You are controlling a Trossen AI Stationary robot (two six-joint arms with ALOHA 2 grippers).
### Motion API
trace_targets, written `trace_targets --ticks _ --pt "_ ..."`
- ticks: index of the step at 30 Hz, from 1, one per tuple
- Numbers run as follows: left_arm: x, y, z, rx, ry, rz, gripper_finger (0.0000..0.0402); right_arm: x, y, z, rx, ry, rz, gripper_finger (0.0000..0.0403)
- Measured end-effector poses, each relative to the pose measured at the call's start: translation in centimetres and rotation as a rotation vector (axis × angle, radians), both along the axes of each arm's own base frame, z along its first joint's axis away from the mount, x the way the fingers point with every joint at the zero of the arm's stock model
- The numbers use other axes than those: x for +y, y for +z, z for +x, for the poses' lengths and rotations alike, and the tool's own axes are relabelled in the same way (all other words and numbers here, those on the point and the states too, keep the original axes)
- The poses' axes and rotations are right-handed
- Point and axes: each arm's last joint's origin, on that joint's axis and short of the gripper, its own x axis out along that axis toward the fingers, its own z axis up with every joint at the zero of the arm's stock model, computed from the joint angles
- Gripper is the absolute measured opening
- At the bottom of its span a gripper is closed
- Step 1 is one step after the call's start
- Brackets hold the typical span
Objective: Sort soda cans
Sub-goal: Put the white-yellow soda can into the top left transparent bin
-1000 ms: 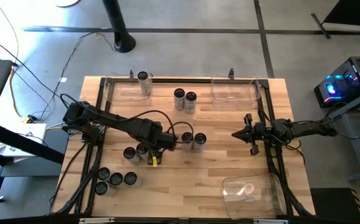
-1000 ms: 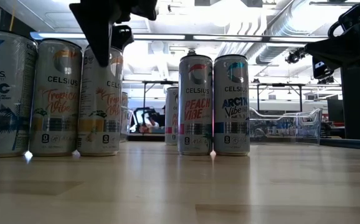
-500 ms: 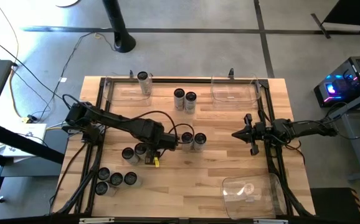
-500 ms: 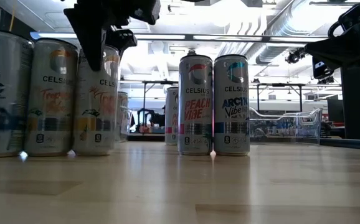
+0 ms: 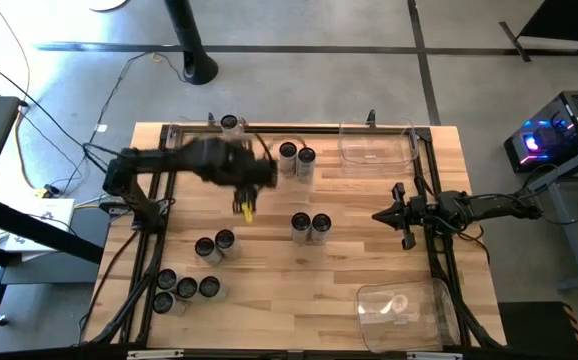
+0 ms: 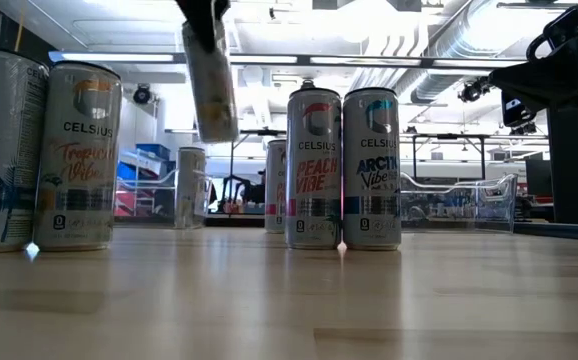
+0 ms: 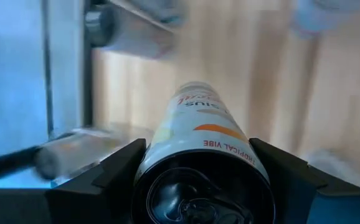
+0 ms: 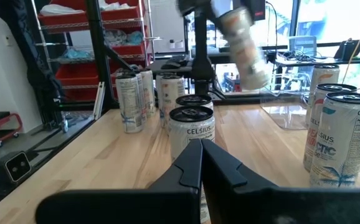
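My left gripper (image 5: 251, 190) is up over the table's far-left part, shut on a Tropical Vibe soda can (image 6: 209, 85) that hangs in the air, also seen in the left wrist view (image 7: 198, 124). Other cans stand upright on their bases. A pair (image 5: 310, 226) is mid-table and a pair (image 5: 296, 158) is near the far edge. Two (image 5: 215, 245) stand left of centre, several (image 5: 184, 289) sit at the near-left, and one (image 5: 231, 125) is at the far-left bin. My right gripper (image 5: 394, 215) waits, shut, on the right side. My left gripper pinches the can's upper end, just below the rim (image 7: 167, 155), between its two fingers (image 7: 102, 177), one on each side. The fingers come from above and point down along the can. The can is lifted clear and hangs below them, slightly tilted.
Clear plastic bins sit at the far left (image 5: 194, 148), far right (image 5: 376, 148) and near right (image 5: 406, 305). A dark frame (image 5: 436, 260) runs along the table's sides. Bare wood lies between the mid-table pair and the near edge.
My left gripper rose and swung toward the far edge, carrying one can up from the group left of centre. That can now hangs clear of the table, and two cans of that group stay standing.
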Motion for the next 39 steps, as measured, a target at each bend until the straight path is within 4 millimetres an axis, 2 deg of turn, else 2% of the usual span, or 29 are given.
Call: trace_targets --ticks 5,10,15,23,30,39 --pt "5.1 1.3 -2.0 -0.001 0.098 0.033 0.0246 0.0 0.0 0.0 0.006 0.001 -0.001 0.0000" --pt "9.2 2.2 -4.3 -0.002 0.185 0.029 0.0246 0.0 -0.1 0.0 0.007 0.001 -0.001 0.0000" --pt "12.4 0.9 -5.7 0.037 0.239 -0.073 0.0246 0.0 -0.1 0.0 0.007 0.000 -0.001 0.0000" --pt "15.0 -3.2 -6.9 0.182 0.301 -0.103 0.0246 0.0 0.0 0.0 0.007 0.000 -0.001 0.0000" --pt "16.2 -6.6 -6.5 0.162 0.241 -0.142 0.0246 0.0 -0.1 0.0 0.007 0.001 -0.001 0.0000" --pt "18.2 -8.9 -6.8 0.070 0.248 -0.177 0.0246 0.0 -0.1 0.0 0.008 0.001 -0.001 0.0000"
